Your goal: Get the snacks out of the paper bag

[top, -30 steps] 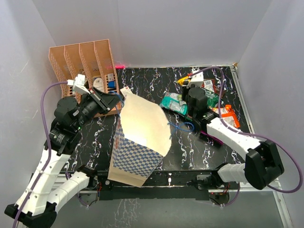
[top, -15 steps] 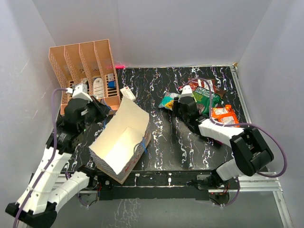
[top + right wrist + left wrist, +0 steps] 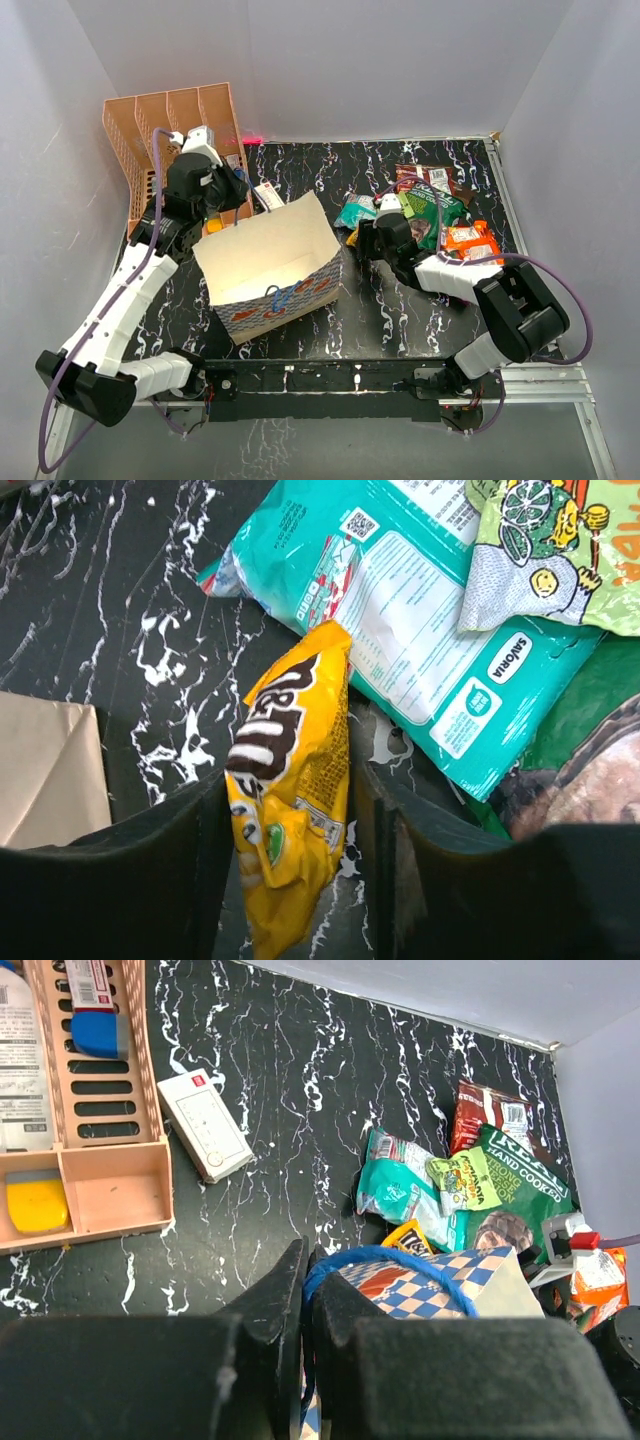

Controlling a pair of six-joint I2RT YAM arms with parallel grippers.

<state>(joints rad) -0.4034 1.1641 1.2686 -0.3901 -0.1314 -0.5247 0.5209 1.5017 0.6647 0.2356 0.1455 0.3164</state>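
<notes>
Paper bag [image 3: 285,295] sits mouth open near table [image 3: 330,165] front, L gripper [image 3: 305,1300] clamped on its blue cord handle [image 3: 400,1260]. R gripper [image 3: 290,810], jaws parted, straddles yellow packet [image 3: 295,750]; other snacks [image 3: 425,205] heaped beyond, rt.

Table [image 3: 300,175]: smooth black top with white marble veining and a faint sheen. Paper bag [image 3: 270,250]: matt paper, plain white inside, printed check outside, with a blue cord handle [image 3: 400,1258]. Yellow packet [image 3: 290,780] and teal packet [image 3: 400,650]: glossy, crinkled foil. File organiser [image 3: 110,1175]: matt salmon-pink plastic, slotted.
</notes>
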